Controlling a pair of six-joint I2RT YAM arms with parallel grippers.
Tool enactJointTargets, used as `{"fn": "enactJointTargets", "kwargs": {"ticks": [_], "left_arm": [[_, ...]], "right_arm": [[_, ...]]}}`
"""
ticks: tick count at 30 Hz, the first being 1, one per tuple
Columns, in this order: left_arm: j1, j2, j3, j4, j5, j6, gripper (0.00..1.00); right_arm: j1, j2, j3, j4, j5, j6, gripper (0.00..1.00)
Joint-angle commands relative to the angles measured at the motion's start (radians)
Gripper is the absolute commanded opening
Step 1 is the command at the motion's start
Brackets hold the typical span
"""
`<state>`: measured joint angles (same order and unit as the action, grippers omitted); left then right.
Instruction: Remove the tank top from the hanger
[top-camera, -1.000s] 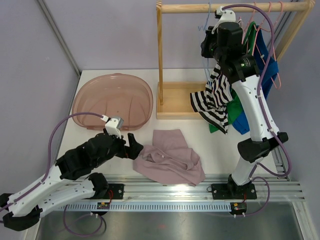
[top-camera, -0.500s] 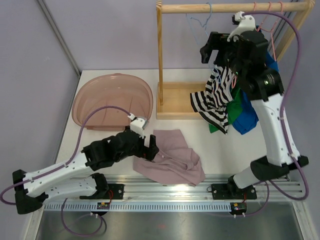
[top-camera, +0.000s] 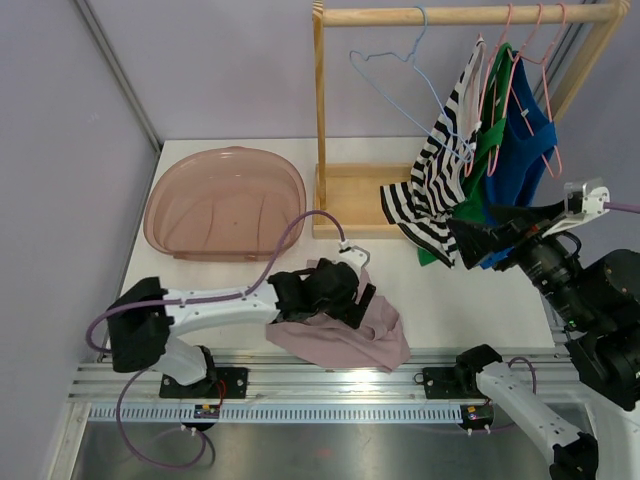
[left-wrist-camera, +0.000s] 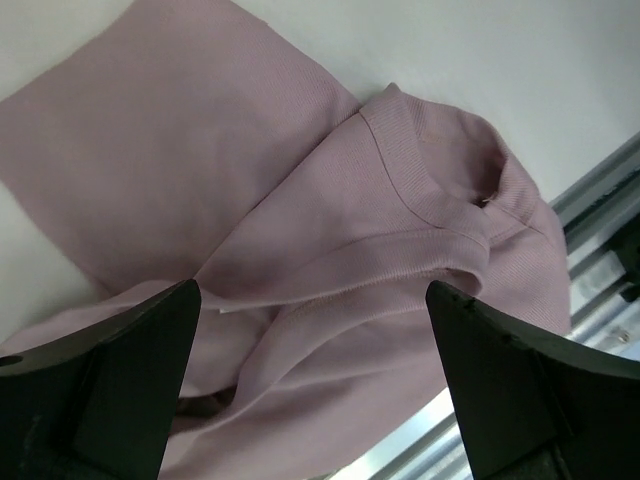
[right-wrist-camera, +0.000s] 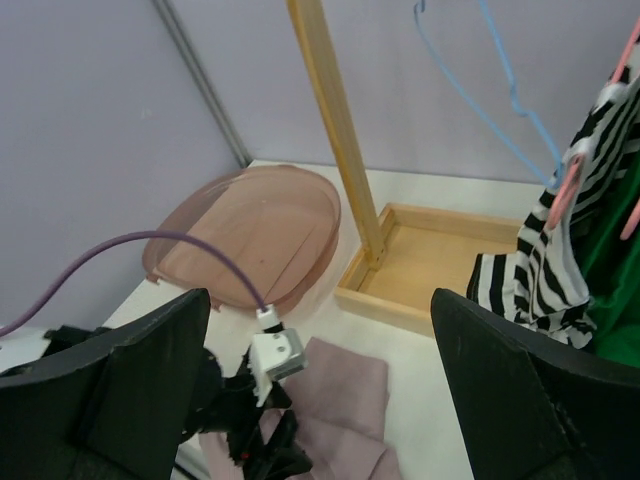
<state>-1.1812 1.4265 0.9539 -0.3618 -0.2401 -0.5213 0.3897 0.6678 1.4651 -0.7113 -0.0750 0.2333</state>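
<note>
One mauve tank top (top-camera: 372, 335) lies crumpled on the surface (top-camera: 440, 290), off the bare blue hanger (top-camera: 417, 38), so removal looks done. The left gripper (left-wrist-camera: 310, 295) hangs over it, jaws spread. The right gripper (right-wrist-camera: 320, 300), jaws spread and empty, sits apart from the hanging striped top (top-camera: 430, 190).

**Tank top** (left-wrist-camera: 300, 230): mauve knit with a ribbed neckband. Off the hanger, lying crumpled in loose overlapping folds directly beneath the left gripper (top-camera: 352, 298), framed by its wide-spread fingers.

**Hanger** (right-wrist-camera: 512, 90): light blue wire, bare. Hangs by its hook, tilted, well above and ahead of the right gripper (top-camera: 470, 235).
</note>
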Motion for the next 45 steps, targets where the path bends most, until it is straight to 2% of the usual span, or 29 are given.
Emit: {"fn": "enactJointTargets", "kwargs": {"ticks": [1,7,10,11,13,14,15,20,24,29,33,36,37,39,40,42,43,45], "left_arm": [[-0.012,0.093,0.036,0.102,0.002,-0.009,0.99],[-0.026,0.245,0.014,0.165,0.03,-0.048,0.99],[-0.034,0.299,-0.006,0.208,0.053,-0.057,0.86],[-0.037,0.308,-0.02,0.216,0.058,-0.06,0.63],[-0.038,0.318,-0.026,0.221,0.055,-0.074,0.29],[-0.04,0.315,-0.029,0.216,0.041,-0.078,0.04],[-0.04,0.308,-0.027,0.193,0.03,-0.083,0.0],[-0.054,0.131,0.009,0.069,-0.059,-0.083,0.0],[-0.057,-0.01,0.114,-0.128,-0.212,-0.059,0.0],[-0.035,-0.083,0.365,-0.345,-0.428,-0.005,0.0],[0.032,-0.113,0.567,-0.494,-0.502,0.052,0.0],[0.164,-0.121,0.698,-0.54,-0.481,0.102,0.0],[0.257,-0.123,0.727,-0.546,-0.469,0.122,0.0],[0.36,-0.118,0.782,-0.551,-0.372,0.145,0.0],[0.452,-0.115,0.793,-0.546,-0.346,0.167,0.0],[0.54,-0.1,0.819,-0.526,-0.256,0.194,0.0],[0.624,-0.072,0.829,-0.525,-0.225,0.208,0.0],[0.698,-0.046,0.853,-0.523,-0.136,0.216,0.0]], "right_arm": [[-0.005,-0.033,-0.075,-0.06,-0.153,0.011,0.99],[-0.005,-0.142,-0.12,-0.091,-0.255,0.044,0.99],[-0.003,-0.166,-0.117,-0.093,-0.299,0.052,0.99],[-0.003,-0.171,-0.117,-0.091,-0.311,0.052,0.99],[-0.005,-0.183,-0.12,-0.085,-0.342,0.051,1.0],[-0.005,-0.186,-0.12,-0.083,-0.354,0.051,1.0],[-0.005,-0.189,-0.118,-0.082,-0.359,0.047,1.0],[-0.005,-0.194,-0.111,-0.093,-0.342,0.041,0.99],[-0.005,-0.198,-0.129,-0.093,-0.327,0.038,1.0],[-0.005,-0.195,-0.135,-0.093,-0.312,0.031,0.99],[-0.003,-0.182,-0.123,-0.109,-0.283,0.015,0.99],[-0.005,-0.171,-0.108,-0.128,-0.235,0.017,0.99],[-0.005,-0.166,-0.101,-0.132,-0.214,0.024,0.99],[-0.005,-0.154,-0.086,-0.148,-0.135,0.034,1.0],[-0.005,-0.149,-0.08,-0.152,-0.085,0.043,1.0],[-0.005,-0.137,-0.068,-0.148,-0.037,0.058,1.0],[-0.005,-0.135,-0.066,-0.145,-0.019,0.061,1.0],[-0.005,-0.129,-0.063,-0.131,0.029,0.069,0.99]]}}
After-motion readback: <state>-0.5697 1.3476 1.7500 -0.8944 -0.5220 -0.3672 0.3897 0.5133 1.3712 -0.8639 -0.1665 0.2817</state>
